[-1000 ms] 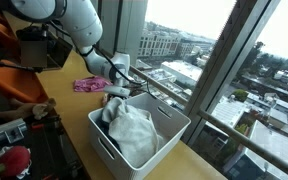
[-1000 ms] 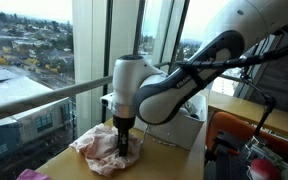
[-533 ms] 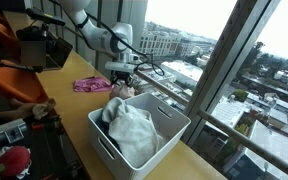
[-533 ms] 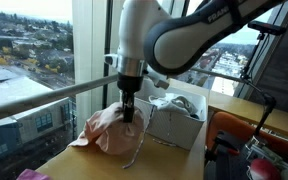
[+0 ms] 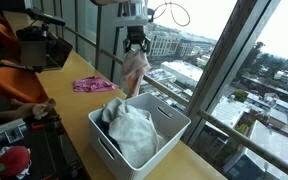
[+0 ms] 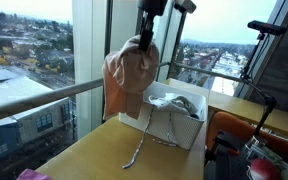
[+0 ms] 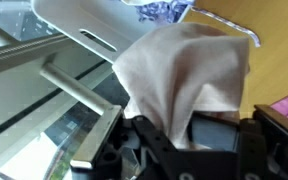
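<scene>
My gripper [image 5: 135, 46] is shut on a pale pink cloth [image 5: 134, 72] and holds it high above the wooden table. The cloth hangs down from the jaws in both exterior views [image 6: 129, 82]. In the wrist view the cloth [image 7: 184, 75] fills the space between the fingers of my gripper [image 7: 189, 135]. A white basket [image 5: 159, 150] with light clothes [image 5: 130, 132] in it stands below and beside the hanging cloth. It also shows in an exterior view [image 6: 174, 125] and in the wrist view [image 7: 94, 25].
A magenta cloth [image 5: 88, 85] lies on the table by the window. A white cord [image 6: 136, 152] lies on the table in front of the basket. A window rail [image 6: 34, 98] runs along the table's far edge. Cluttered gear [image 5: 24, 55] stands at the side.
My gripper has risen from the table surface with the pink cloth in it, lifting the cloth clear of the table to well above the basket's height.
</scene>
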### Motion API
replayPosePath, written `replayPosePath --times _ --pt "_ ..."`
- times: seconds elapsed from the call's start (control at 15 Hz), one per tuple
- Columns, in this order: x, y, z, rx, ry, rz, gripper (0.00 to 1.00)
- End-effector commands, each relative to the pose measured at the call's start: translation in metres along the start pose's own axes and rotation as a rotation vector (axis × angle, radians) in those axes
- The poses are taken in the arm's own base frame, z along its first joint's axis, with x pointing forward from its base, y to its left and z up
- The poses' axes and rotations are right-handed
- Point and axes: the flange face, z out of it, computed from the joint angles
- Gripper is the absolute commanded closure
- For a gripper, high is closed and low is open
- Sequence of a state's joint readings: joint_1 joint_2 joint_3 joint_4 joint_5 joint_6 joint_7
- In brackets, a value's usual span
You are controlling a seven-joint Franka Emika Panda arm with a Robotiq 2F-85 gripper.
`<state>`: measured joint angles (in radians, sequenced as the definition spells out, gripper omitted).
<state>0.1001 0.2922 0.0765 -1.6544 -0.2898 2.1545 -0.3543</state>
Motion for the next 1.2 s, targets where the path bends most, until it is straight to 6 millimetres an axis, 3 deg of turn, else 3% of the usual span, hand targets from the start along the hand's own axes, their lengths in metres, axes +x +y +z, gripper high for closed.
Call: replayPosePath --times 0.0,0.2,0.4,0.93,1.0,1.13 --pt "-0.044 0.066 -0.062 -0.065 0.006 0.095 1.00" --pt "-0.088 0.119 -0.093 -0.107 0.014 0.194 1.00" --pt "-0.117 0.139 -0.088 -0.124 -0.001 0.247 1.00" --pt "-0.135 0.103 -0.014 -0.046 -0.106 0.247 1.00" --pt "-0.136 0.097 -0.007 -0.037 -0.121 0.240 0.75" --pt "-0.138 0.087 -0.001 -0.024 -0.136 0.235 0.68"
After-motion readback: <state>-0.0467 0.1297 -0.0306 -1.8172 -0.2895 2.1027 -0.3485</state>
